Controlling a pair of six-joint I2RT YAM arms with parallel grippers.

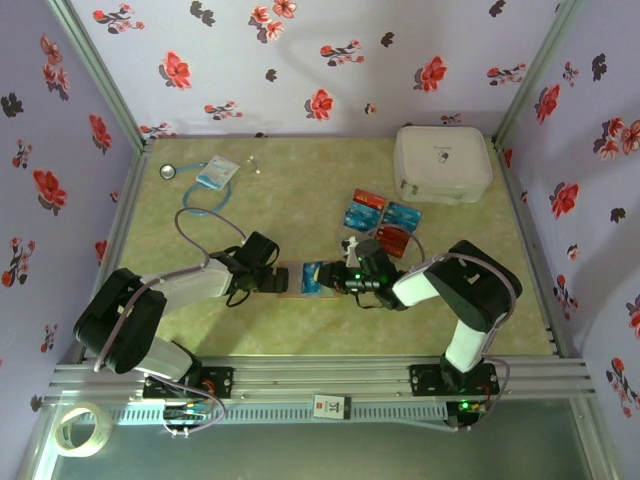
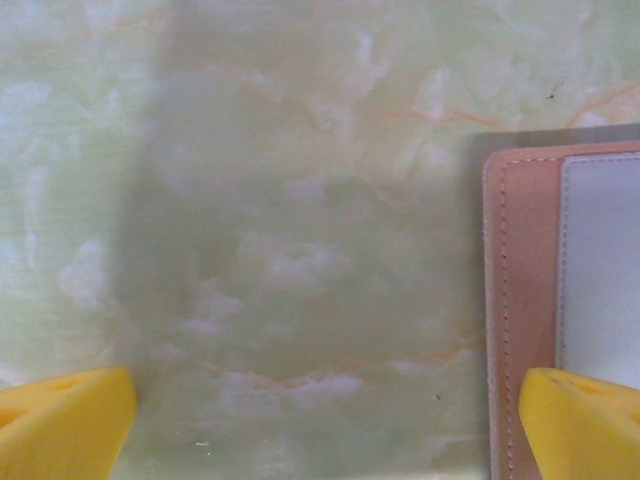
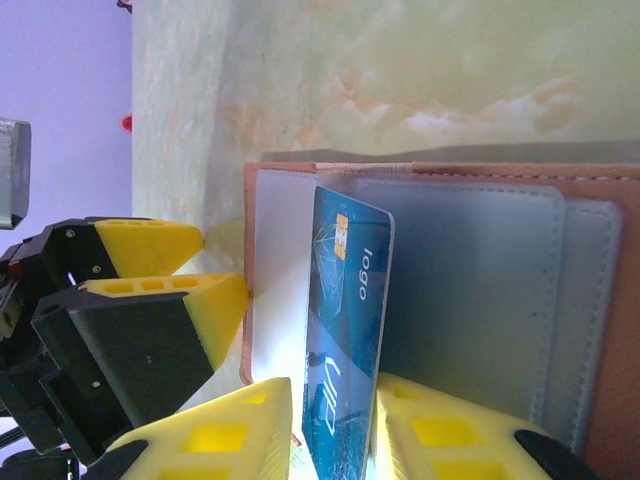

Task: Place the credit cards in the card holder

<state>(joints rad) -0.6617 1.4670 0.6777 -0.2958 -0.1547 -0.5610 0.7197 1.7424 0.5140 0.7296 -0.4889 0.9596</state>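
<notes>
The tan-pink card holder (image 1: 293, 279) lies open on the table between both grippers. In the right wrist view its grey pockets (image 3: 470, 290) face up, and a blue credit card (image 3: 350, 330) stands on edge over them. My right gripper (image 3: 335, 440) is slightly open around that card. My left gripper (image 2: 320, 430) is open, and its right finger (image 2: 585, 420) rests on the holder's edge (image 2: 520, 300). Nothing is between its fingers but bare table and the holder's edge. The left fingers (image 3: 215, 310) also show touching the holder's left edge. Several red and blue credit cards (image 1: 380, 215) lie in a loose group behind the right gripper (image 1: 338, 277).
A big white rounded case (image 1: 442, 163) stands at the back right. A blue-white packet with a cord (image 1: 216, 174) lies at the back left, with a small ring (image 1: 167, 171) beside it. Floral walls close in three sides. A tape roll (image 1: 80, 428) sits outside the front rail.
</notes>
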